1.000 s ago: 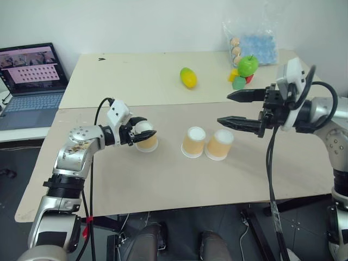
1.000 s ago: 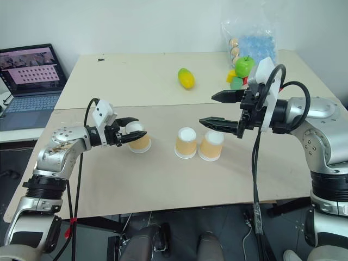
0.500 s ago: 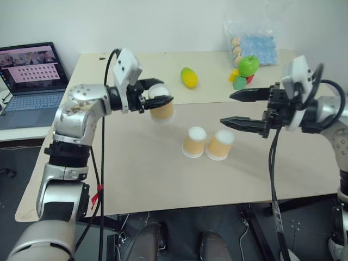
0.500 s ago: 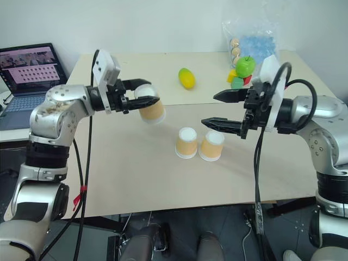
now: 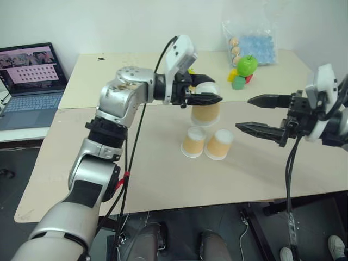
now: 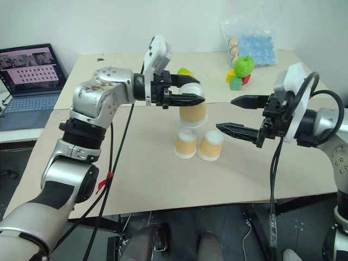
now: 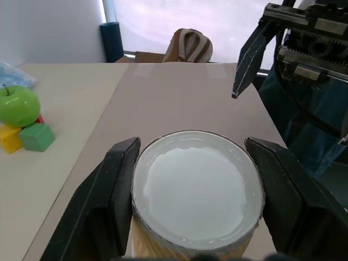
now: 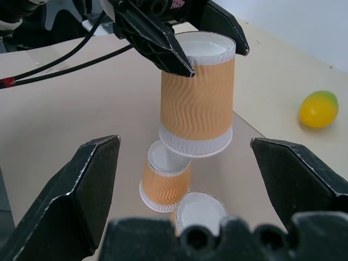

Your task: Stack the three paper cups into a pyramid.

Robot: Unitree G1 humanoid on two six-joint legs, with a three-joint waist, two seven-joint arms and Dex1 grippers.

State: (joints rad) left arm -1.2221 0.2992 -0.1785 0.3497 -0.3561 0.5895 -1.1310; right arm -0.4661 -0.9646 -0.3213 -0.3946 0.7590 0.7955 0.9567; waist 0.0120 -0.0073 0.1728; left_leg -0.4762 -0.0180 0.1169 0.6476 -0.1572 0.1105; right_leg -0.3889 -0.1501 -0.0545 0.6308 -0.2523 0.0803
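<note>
My left gripper [image 5: 216, 91] is shut on one paper cup [image 5: 205, 113], held upside down in the air with its white base [image 7: 197, 196] up, the fingers [image 7: 117, 179] clamped across that end. It hangs just above and slightly behind the other two paper cups [image 5: 193, 142] [image 5: 219, 144], which stand side by side on the table, touching, white ends up. My right gripper [image 5: 243, 113] is open and holds nothing, hovering to the right of the cups with its fingers pointing at them. The right wrist view shows the held cup [image 8: 198, 92] over the pair [image 8: 165, 182].
On the far table stand a green apple [image 5: 248, 65], coloured blocks [image 5: 238, 81] and a plastic bag [image 5: 255, 43] at the back right. A yellow-green mango [image 8: 318, 109] lies behind my left gripper. A laptop [image 5: 30, 73] sits on a side table at the left.
My left arm has lifted its cup off the table and carried it up and to the right, over the two standing cups. My right gripper has drawn back a little to the right, still open.
</note>
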